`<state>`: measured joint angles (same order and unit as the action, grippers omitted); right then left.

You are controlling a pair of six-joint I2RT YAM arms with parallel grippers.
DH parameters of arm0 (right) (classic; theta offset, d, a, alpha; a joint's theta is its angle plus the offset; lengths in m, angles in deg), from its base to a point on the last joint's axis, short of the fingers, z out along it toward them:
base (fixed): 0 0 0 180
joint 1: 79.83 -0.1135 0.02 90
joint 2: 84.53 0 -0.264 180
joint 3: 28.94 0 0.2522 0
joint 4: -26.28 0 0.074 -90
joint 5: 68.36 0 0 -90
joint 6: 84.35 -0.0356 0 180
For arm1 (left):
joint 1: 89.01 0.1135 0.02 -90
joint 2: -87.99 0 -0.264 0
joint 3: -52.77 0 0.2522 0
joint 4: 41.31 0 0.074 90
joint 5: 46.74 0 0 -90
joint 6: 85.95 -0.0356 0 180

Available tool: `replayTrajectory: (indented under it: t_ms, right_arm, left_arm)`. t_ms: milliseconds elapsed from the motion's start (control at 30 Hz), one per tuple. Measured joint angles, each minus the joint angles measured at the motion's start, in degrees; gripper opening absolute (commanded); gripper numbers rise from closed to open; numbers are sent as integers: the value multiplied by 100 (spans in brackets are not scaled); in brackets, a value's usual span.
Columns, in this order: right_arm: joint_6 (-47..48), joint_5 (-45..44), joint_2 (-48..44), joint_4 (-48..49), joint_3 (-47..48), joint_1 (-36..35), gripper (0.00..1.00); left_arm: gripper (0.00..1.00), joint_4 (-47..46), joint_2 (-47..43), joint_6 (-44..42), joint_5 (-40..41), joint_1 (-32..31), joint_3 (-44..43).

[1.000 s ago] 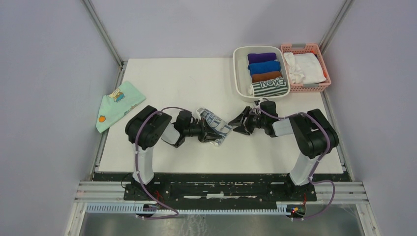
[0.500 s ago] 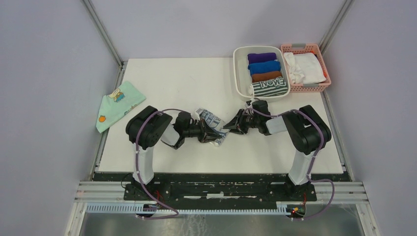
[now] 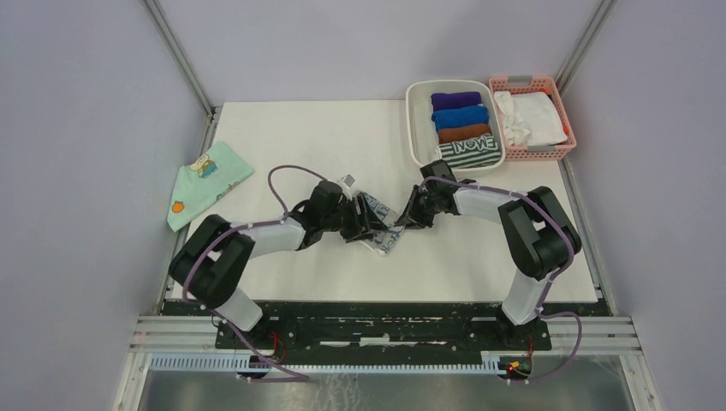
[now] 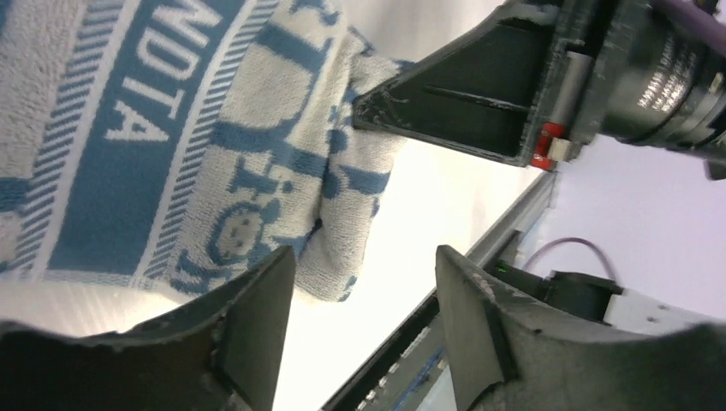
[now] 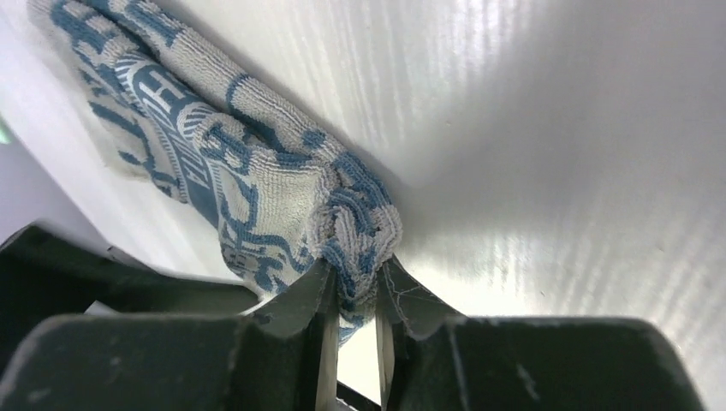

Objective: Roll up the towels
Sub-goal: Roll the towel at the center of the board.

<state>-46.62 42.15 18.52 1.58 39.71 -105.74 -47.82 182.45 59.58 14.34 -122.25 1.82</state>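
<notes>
One nubbly blue-grey terry towel (image 5: 257, 197) lies bunched on our white worktop (image 3: 300, 145) — jaws of our right gripper (image 5: 355, 287) pinch its thick folded edge; those of our left gripper (image 4: 364, 270) stand apart.

The blue-and-white towel (image 5: 282, 184) is terry cloth, its looped pile rough and fuzzy at the folded edge. The fingers (image 5: 282, 318) closed on it are matt black plastic, scuffed grey along their edges. The bench (image 5: 556, 128) top is smooth and white with a soft sheen. At its far right corner the white tub (image 3: 413, 128) looks like smooth plastic, and the pink basket (image 3: 522, 82) like openwork plastic.
</notes>
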Motion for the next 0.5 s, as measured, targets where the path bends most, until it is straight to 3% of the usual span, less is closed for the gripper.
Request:
replayTrajectory:
  t_ms: [100,233,500]
  right_arm:
    - [37,-273,-33,-560,243,-24,24]
    - [52,-476,-37,-1099,428,-42,24]
    - [44,-599,-35,-1554,590,-72,25]
  left_arm:
    - [70,1198,-623,-678,1150,-520,-525]
    - [68,2052,-955,-1478,2632,-1445,-1224]
    - [59,2804,-251,-2787,4999,-2931,-1954]
